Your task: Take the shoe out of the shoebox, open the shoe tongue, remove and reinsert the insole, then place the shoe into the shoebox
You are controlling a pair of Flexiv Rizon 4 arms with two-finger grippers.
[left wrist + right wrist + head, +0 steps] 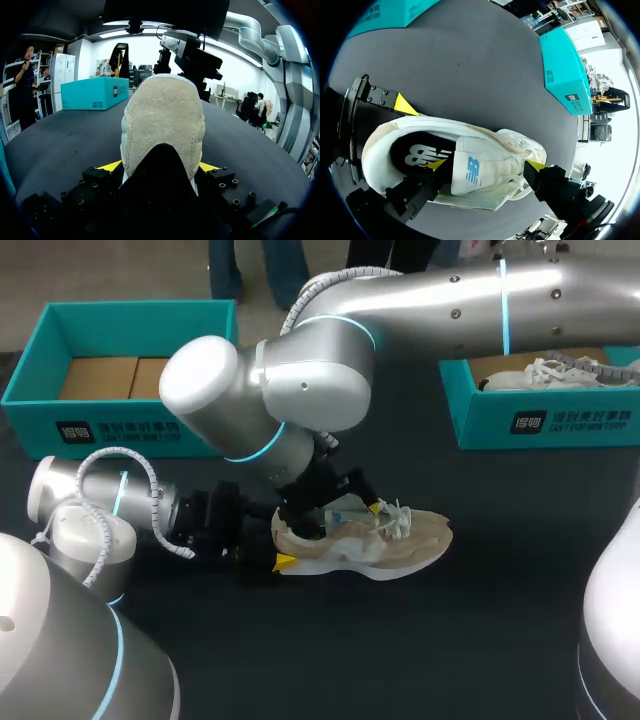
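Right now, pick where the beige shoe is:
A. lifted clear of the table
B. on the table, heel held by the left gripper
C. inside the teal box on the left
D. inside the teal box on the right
B: the beige shoe lies on the table, and the left gripper has a yellow tip against each side of its heel.

Shoe (370, 535): beige suede upper, white sole, white laces (398, 518). Tongue (475, 172) white, light blue logo. Insole (415, 155) black, white logo. Left box (120, 315) teal, brown cardboard inside; right box (540, 420) teal. Table (450, 640) near black. My left arm (90, 500) and right arm (430, 300) silver, pale blue rings. My left fingertips (110, 166) bright yellow.
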